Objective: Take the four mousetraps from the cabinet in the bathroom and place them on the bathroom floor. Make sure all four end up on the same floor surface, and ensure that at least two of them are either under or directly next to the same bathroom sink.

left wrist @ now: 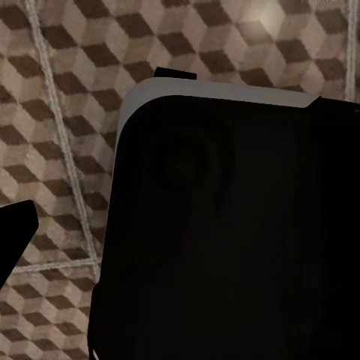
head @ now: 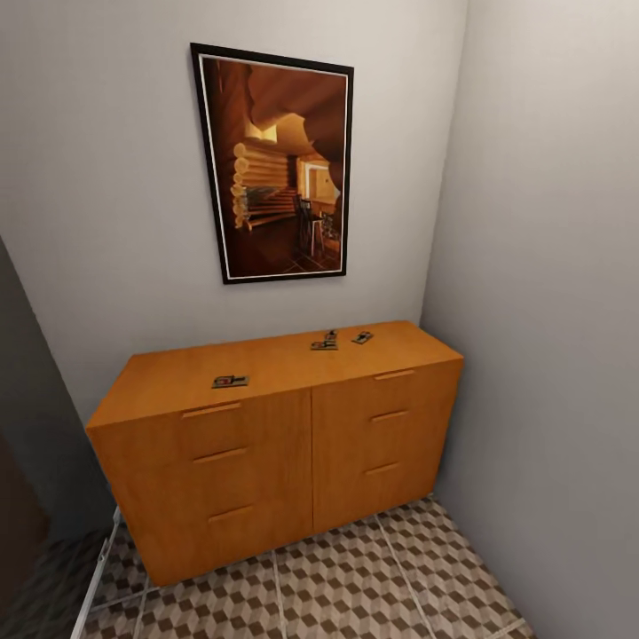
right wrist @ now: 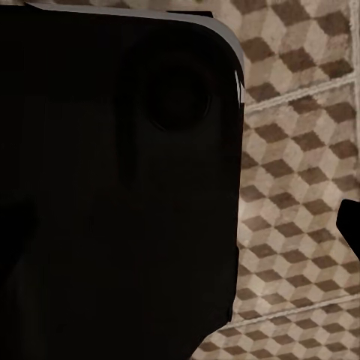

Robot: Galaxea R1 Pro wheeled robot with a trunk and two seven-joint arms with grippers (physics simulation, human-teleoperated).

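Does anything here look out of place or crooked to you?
Mildly, yes: small mousetraps lie loose on the flat top of the orange-brown cabinet, one alone toward the left, others clustered toward the right, at differing angles. The framed picture hangs straight, the drawers look shut, and the patterned floor shows no spill.

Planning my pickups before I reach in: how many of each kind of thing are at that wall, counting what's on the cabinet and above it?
Cabinet: 1
Mousetraps: 4, all on its top, two of them bunched together
Framed picture: 1
Total: 6
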